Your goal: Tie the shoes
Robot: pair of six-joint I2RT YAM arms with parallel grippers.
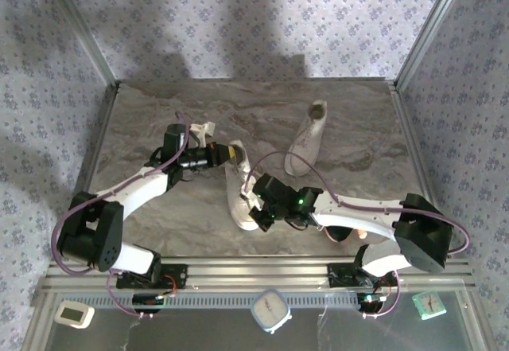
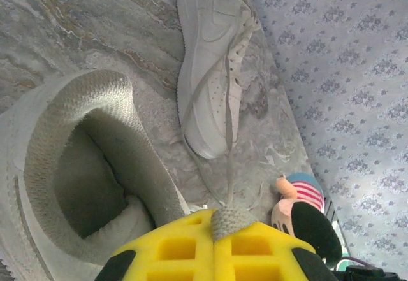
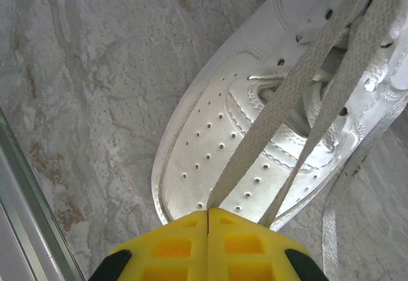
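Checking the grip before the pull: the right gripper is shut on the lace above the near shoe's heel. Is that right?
Not quite. The right gripper is shut on the lace, but above the perforated toe of the near shoe, not its heel. The right wrist view shows this.

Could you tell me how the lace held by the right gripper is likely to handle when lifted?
The lace is a flat woven band, so it is probably floppy and sags wherever it is not taut. Its coarse weave likely holds well in the shut right gripper. The near shoe is a low-top, probably light, so a firm pull may drag it.
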